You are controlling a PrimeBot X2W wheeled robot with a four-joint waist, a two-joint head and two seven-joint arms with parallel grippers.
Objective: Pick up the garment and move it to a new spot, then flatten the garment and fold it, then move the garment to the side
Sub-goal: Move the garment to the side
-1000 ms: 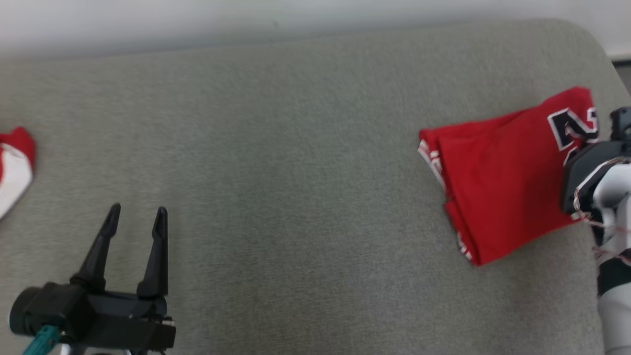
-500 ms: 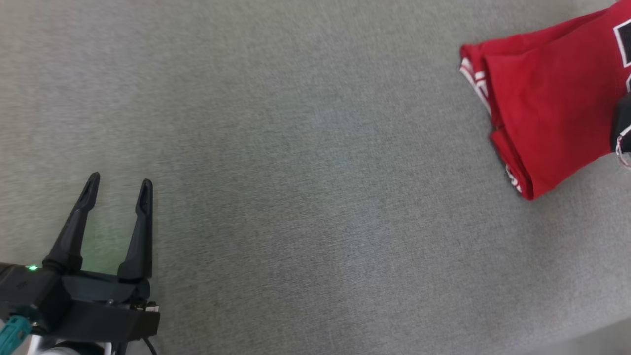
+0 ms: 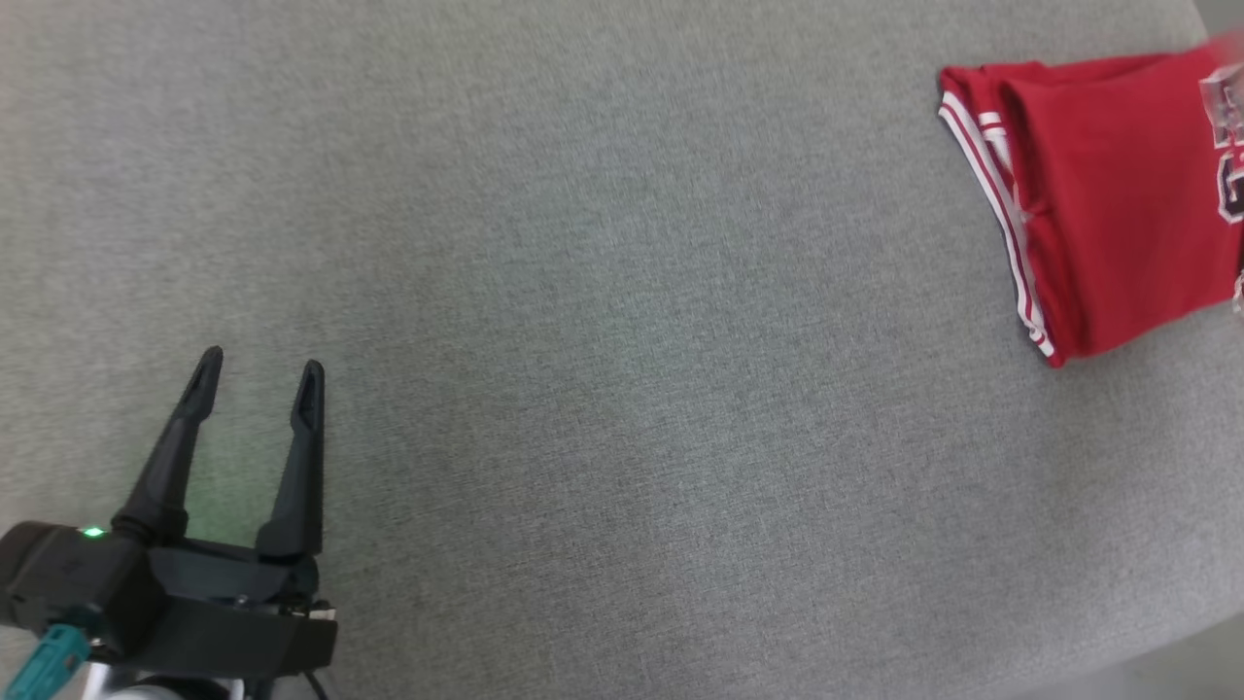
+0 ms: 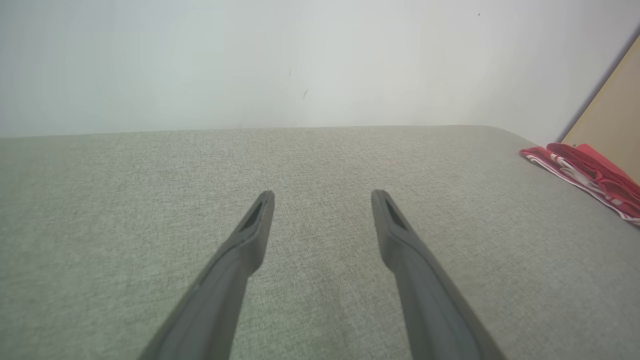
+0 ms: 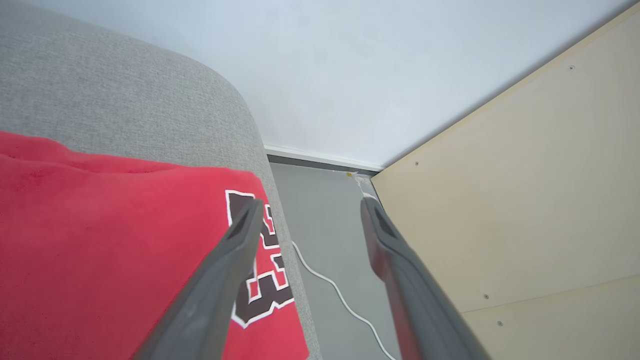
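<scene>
right gripper (image 5: 310,201) jaws spread, pinching nothing; one finger over the jersey (image 5: 100,240) at its lettered corner, the other over floor (image 5: 325,225) past the cushion (image 5: 125,100) edge. left gripper (image 3: 259,360) jaws spread too, empty, above bare cushion, well apart. jersey lies folded at cushion's right end, close to the edge. reads as final placement: lift right gripper straight up, no sideways drag, else fold opens or corner slides off
</scene>
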